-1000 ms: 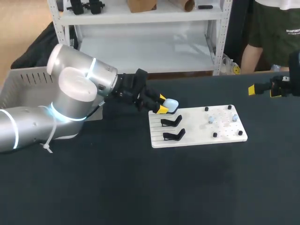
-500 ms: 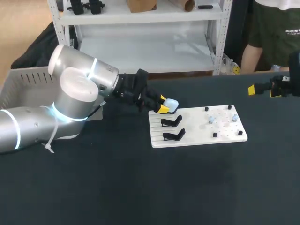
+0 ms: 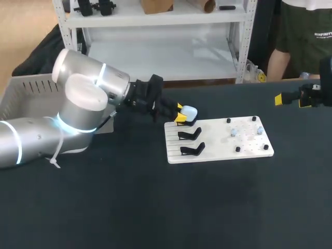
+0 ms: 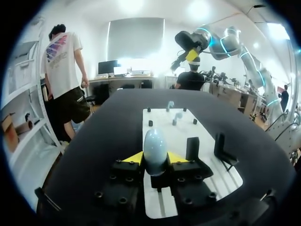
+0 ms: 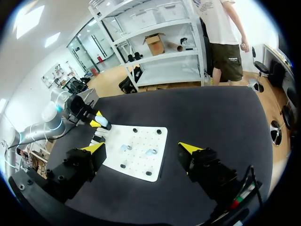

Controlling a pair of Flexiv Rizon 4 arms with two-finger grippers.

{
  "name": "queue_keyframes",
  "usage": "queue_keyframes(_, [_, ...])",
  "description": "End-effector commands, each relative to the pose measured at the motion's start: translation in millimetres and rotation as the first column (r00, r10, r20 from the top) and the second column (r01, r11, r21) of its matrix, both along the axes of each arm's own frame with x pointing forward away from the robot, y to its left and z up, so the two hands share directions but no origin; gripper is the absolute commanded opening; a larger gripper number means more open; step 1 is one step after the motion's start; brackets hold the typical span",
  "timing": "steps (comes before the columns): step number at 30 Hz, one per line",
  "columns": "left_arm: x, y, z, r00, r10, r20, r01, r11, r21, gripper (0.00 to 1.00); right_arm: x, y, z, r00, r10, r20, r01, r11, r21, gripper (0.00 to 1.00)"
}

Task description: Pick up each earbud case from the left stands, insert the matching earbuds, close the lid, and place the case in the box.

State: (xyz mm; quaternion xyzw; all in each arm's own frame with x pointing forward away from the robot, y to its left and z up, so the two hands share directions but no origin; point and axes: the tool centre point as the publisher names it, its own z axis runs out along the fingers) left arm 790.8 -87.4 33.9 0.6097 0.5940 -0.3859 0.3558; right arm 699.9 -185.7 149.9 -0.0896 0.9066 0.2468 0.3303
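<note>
Left end effector (image 3: pixel 181 114) grips the pale earbud case (image 3: pixel 190 111) just over the white board's (image 3: pixel 218 149) far left corner. Two black stands (image 3: pixel 190 135) sit empty below it. Right end effector (image 3: pixel 290 98) hangs over the tabletop's (image 3: pixel 155 207) right edge.

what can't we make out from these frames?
- Case in left pincer: lid seam not visible in any view; the pincer covers its lower part in the left wrist view.
- Earbuds on board: too small in every view to match to it.
- Box: inside hidden behind left arm, cut off at the head view's edge.
</note>
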Motion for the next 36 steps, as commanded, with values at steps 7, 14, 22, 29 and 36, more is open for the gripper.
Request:
queue_keyframes(7, [-42.4,10,39.8,0.997,-0.011,0.073,0.021,0.991,-0.136,0.00,0.4,0,0,1.000,0.001,-0.001,-0.001,1.000,0.000,1.00])
queue_keyframes(14, [-69.9,-1,58.3,0.996,-0.015,0.089,0.034,0.974,-0.225,0.00,0.4,0,0,1.000,0.001,-0.001,-0.001,1.000,0.000,1.00])
queue_keyframes(22, [-96.2,-12,70.3,0.996,-0.002,0.091,0.026,0.964,-0.264,0.00,0.4,0,0,1.000,0.001,-0.001,-0.001,1.000,0.000,1.00])
queue_keyframes(29, [-96.2,-12,70.3,0.996,-0.002,0.091,0.026,0.964,-0.264,0.00,0.4,0,0,1.000,0.001,-0.001,-0.001,1.000,0.000,1.00])
queue_keyframes(36, [-96.2,-12,70.3,0.996,-0.002,0.091,0.026,0.964,-0.264,0.00,0.4,0,0,1.000,0.001,-0.001,-0.001,1.000,0.000,1.00])
